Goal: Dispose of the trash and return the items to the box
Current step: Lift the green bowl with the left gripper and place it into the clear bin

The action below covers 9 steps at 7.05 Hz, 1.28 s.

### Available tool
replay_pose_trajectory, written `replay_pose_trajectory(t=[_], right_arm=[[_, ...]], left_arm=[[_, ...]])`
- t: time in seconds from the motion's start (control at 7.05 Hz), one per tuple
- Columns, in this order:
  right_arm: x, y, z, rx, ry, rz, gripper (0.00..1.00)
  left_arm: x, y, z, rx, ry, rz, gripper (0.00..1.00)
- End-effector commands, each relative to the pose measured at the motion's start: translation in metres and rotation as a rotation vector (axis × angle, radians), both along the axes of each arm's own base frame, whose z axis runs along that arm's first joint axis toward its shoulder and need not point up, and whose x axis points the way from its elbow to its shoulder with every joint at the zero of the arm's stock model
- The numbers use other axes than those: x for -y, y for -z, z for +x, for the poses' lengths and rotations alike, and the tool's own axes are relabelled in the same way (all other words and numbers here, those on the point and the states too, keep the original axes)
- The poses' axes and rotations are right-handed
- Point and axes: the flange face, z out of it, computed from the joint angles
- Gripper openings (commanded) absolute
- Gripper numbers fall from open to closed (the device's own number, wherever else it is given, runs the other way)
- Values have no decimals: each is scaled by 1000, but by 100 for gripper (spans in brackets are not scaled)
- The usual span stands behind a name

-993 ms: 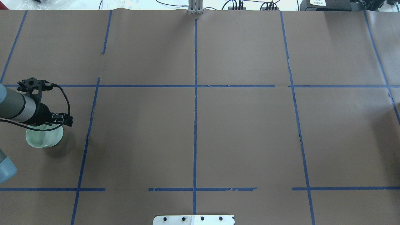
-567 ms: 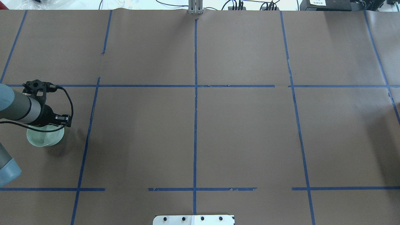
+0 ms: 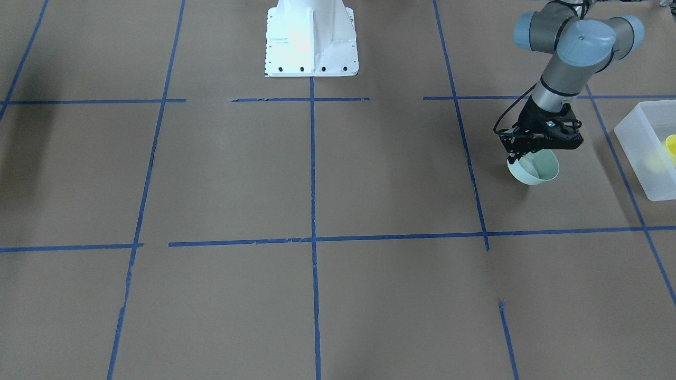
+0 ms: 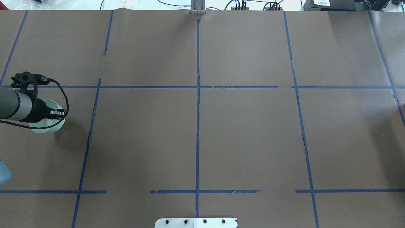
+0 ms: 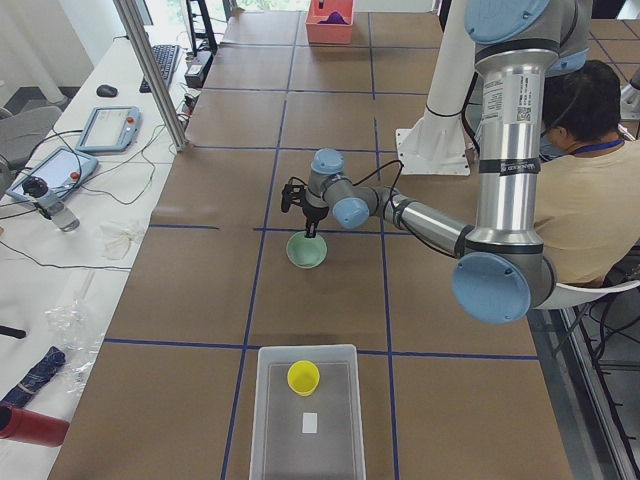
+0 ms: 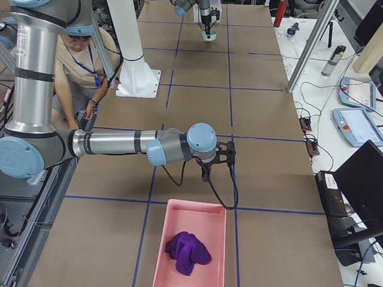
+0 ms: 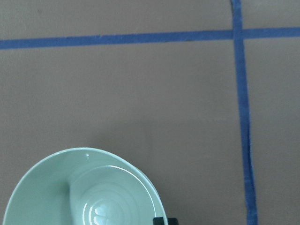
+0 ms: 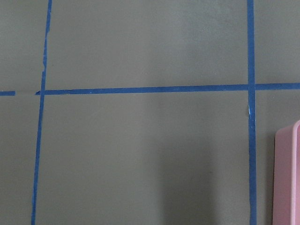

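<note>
The pale mint-green bowl [image 3: 537, 171] hangs tilted from my left gripper [image 3: 528, 156], which is shut on its rim just above the brown table. The overhead view shows the bowl [image 4: 44, 126] at the far left under the gripper [image 4: 58, 112]. The left wrist view shows the bowl [image 7: 70, 192] from above. The frosted-white box [image 3: 641, 158] stands at the table's end beyond the bowl, with the yellow cup [image 5: 303, 377] inside it. My right gripper [image 6: 206, 173] shows only in the exterior right view, near a pink tray; I cannot tell whether it is open or shut.
A pink tray [image 6: 188, 245] holds a purple cloth [image 6: 187, 251] at the table's right end. The white robot base [image 3: 311, 42] stands at the near middle edge. Blue tape lines cross the brown table. A seated person [image 5: 590, 190] is behind the robot.
My left gripper has moved toward the table's far side in the overhead view, carrying the bowl with it. The bowl now hangs more tilted.
</note>
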Motion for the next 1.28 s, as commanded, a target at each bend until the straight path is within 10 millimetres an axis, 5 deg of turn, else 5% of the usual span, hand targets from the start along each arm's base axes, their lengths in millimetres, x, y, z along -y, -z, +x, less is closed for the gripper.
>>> replay_pose_trajectory(t=[0.0, 0.14, 0.28, 0.57, 0.71, 0.85, 1.13], right_arm=[[-1, 22, -10, 50, -5, -26, 100], [-1, 37, -26, 56, -2, -54, 100], [-1, 41, -39, 52, 16, -47, 100], [0, 45, -49, 49, 4, -53, 100], [0, 44, -57, 39, 10, -66, 100], [1, 42, -63, 24, 14, -74, 100], [1, 43, -65, 22, 15, -70, 100]], left_arm=[[23, -1, -112, 85, 59, 150, 0], [22, -30, -162, 191, 7, 224, 0], [13, -54, -191, 270, -62, 271, 0], [19, -176, -311, 460, -170, 289, 0], [2, -228, -321, 339, -219, 228, 0], [-7, -259, -314, 246, -295, 227, 0], [-4, -292, -316, 249, -309, 193, 0]])
